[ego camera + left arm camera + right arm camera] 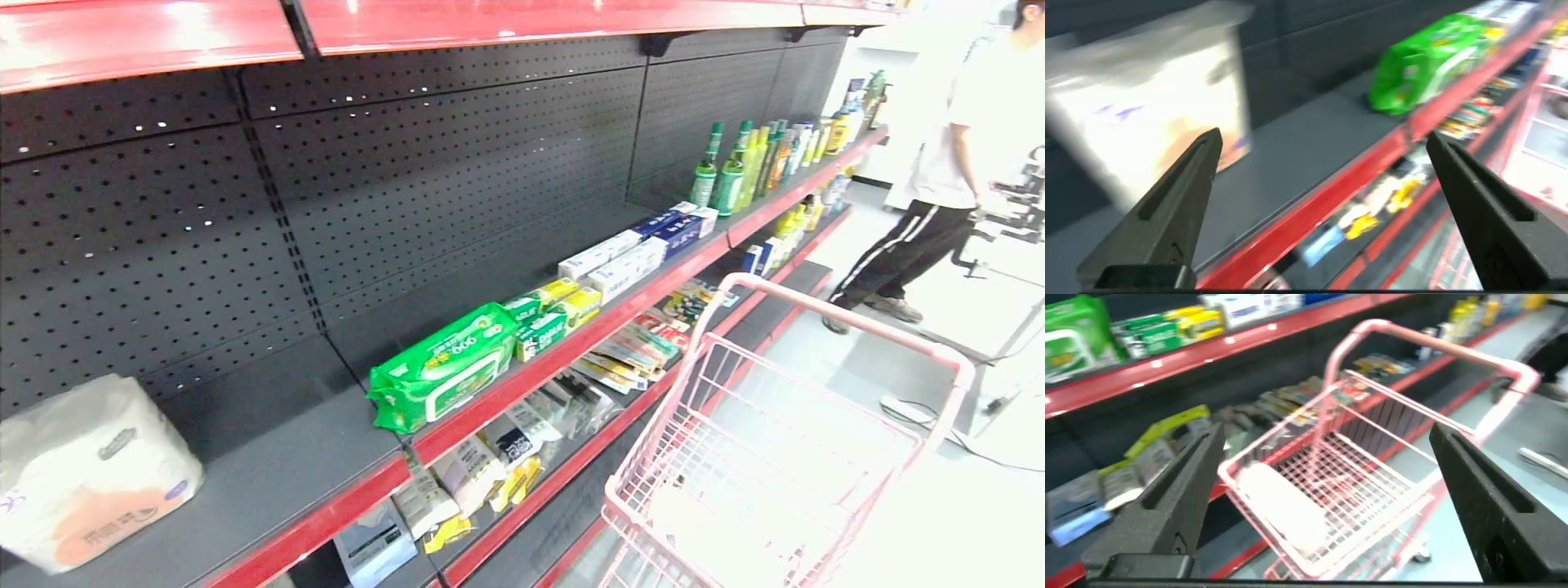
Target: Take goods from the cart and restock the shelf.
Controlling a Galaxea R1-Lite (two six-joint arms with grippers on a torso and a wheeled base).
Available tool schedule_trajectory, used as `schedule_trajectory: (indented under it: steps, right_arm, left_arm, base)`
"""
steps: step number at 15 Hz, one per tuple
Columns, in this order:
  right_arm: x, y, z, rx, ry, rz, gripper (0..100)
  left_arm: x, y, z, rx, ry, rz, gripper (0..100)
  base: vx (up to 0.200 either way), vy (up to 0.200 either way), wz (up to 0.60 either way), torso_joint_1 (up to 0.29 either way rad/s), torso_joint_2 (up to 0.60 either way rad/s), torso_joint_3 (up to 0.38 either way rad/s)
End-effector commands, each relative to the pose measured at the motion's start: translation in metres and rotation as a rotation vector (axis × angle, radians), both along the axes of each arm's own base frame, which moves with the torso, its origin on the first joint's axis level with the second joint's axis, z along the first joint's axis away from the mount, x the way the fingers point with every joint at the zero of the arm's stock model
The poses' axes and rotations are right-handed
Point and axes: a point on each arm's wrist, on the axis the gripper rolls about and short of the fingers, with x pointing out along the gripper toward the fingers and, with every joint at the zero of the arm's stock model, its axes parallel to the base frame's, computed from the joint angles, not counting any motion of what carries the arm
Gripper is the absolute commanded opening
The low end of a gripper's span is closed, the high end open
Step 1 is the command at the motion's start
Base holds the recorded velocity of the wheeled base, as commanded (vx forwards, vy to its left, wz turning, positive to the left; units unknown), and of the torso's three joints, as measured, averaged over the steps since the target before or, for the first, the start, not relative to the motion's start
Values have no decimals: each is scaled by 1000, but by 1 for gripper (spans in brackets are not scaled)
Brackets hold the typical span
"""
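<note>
The cart (816, 306) stands at the near right, drawn up close to the shelf (269, 482), which I judge is meant to keep the carry from one to the other short. Inside it lies one pale pack (1282, 498), too washed out to identify; I take it for the stock to fetch. The right gripper (1327, 431) points almost level towards the cart, short of it, with its jaws spread wide and nothing between them, a posture that suits reaching forward for that pack. The left gripper (1323, 139) is likewise wide and empty. It is held back from the shelf, facing the bare stretch of shelf between the white tissue pack (90, 474) at the near left and the green wipes pack (445, 367) farther right, and that gap looks the likely place for new stock. Beyond the wipes, boxed goods (624, 265) sit in a row along the front lip and bottles (731, 175) stand upright at the far end, like kept with like. With no item held, the step in hand appears to be the pick from the cart.
</note>
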Motion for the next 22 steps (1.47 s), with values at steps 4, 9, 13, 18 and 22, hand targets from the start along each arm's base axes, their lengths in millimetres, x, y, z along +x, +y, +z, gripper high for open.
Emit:
schedule_trajectory:
  steps: [4,9,13,18,22]
  right_arm:
    - [0,0,0,1,0,1,100]
    - [2,0,1,9,28,7,100]
    - [2,0,1,6,26,-42,100]
    - [28,-1,168,326,-111,-12,100]
    - [165,-1,217,69,166,-48,100]
  left_arm:
    - [0,0,0,0,1,1,100]
    - [0,0,0,0,1,-1,100]
    - [0,0,0,-1,1,1,100]
    - [0,0,0,0,1,1,100]
    - [0,0,0,0,2,2,100]
  base:
    - [0,0,-300,-1,1,0]
    - [0,0,0,0,0,0]
    - [0,0,0,0,0,0]
    - [0,0,0,0,0,0]
    - [0,0,0,0,0,0]
